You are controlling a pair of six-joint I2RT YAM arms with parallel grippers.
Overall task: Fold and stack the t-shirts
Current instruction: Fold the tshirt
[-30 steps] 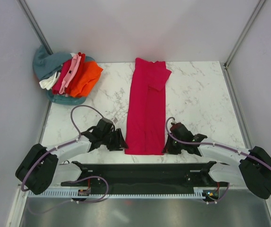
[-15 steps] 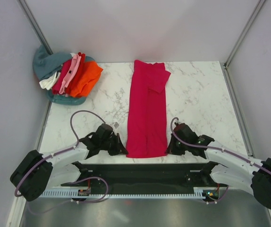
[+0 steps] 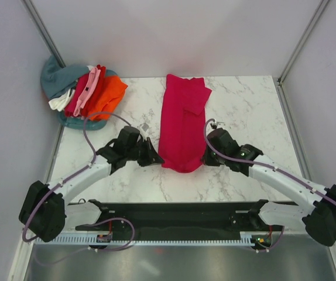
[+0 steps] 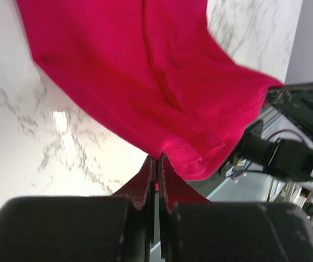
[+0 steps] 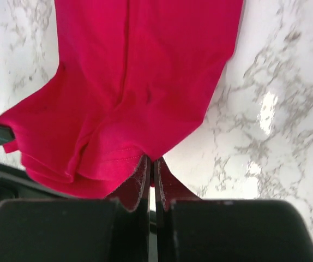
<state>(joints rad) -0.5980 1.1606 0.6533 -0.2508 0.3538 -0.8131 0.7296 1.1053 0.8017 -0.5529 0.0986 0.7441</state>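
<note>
Far left of the tabletop point(image 3: 244, 111): a heap of t-shirts point(image 3: 89, 93). The left claw point(image 3: 152, 159) grips the near-left hem corner of the crimson t-shirt point(image 3: 182, 117). The right claw point(image 3: 206, 157) grips the near-right corner. Overhead, the hem sags between them. Only the wrist views show each claw closed tight on cloth.

Both arms stretched forward, angled inward; left gripper point(image 3: 154, 160), right gripper point(image 3: 205, 158) each pinched tight on t-shirt point(image 3: 182, 123) hem.

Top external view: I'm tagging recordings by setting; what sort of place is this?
Probably a robot test cell: plain walls with metal corner posts box in a marble-patterned table, left arm and right arm are bolted at its near edge, and t-shirts lie piled in the far-left corner.
</note>
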